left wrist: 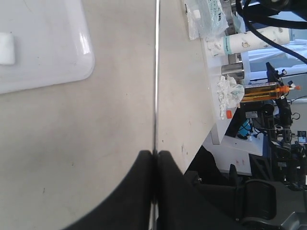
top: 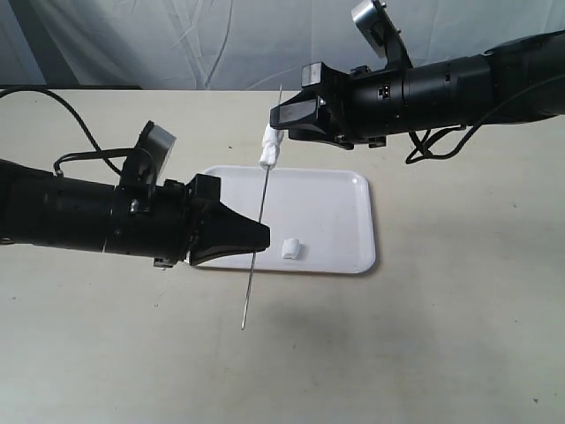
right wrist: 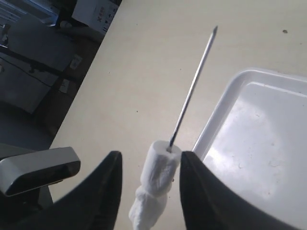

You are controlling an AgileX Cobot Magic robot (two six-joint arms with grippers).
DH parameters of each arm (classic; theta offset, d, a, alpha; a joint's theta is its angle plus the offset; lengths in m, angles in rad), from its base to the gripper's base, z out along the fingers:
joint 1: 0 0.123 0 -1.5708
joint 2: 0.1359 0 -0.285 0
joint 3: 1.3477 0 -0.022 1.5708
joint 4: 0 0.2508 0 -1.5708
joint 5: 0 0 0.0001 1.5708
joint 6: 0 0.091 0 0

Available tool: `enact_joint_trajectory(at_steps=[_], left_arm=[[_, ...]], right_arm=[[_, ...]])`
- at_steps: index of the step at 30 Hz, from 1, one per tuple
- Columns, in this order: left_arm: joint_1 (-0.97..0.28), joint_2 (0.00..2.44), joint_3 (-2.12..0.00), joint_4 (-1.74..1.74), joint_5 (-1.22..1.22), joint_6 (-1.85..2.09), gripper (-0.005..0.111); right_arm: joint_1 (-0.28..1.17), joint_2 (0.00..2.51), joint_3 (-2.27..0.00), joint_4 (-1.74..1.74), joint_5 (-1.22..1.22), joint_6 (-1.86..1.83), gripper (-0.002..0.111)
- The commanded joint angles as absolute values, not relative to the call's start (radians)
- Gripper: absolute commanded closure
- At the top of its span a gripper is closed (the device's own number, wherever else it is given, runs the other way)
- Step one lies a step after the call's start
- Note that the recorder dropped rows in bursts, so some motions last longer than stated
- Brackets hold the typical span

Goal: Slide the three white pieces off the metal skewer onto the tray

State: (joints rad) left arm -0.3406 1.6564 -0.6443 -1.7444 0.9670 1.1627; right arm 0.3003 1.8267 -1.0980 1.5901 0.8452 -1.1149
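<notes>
My left pincer (left wrist: 154,160) clamps the metal skewer (left wrist: 156,72); my right pincer (right wrist: 149,165) stands wide around the skewered white pieces (right wrist: 154,184), without touching.

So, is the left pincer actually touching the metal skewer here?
Touching. The left wrist view shows the left pincer shut on the metal skewer, with no gap.

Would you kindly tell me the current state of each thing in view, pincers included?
Metal skewer: held tilted, clamped in the left pincer.
Left pincer: shut on the skewer.
Right pincer: open, jaws either side of the threaded pieces.
Threaded white pieces: on the skewer, not yet slid off.
Loose white piece: off the skewer, lying on the tray.
Tray: lying flat, holding one piece.
</notes>
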Motion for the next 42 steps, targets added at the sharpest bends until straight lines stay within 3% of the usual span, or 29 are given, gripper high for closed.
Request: enact_joint_trajectory(at_steps=[1, 33, 42], left_arm=[[-0.339, 1.651, -0.65, -1.744, 0.99, 1.162, 0.107], [-0.339, 1.651, -0.684, -1.744, 0.994, 1.12, 0.107], [-0.339, 1.651, -0.684, -1.744, 0.993, 1.128, 0.107]], right_arm=[[0.301, 1.826, -1.102, 1.59, 0.859, -1.121, 0.07], [0.31, 1.826, -1.102, 1.588, 0.836, -1.119, 0.071], [0.31, 1.826, -1.102, 1.588, 0.836, -1.126, 0.095]])
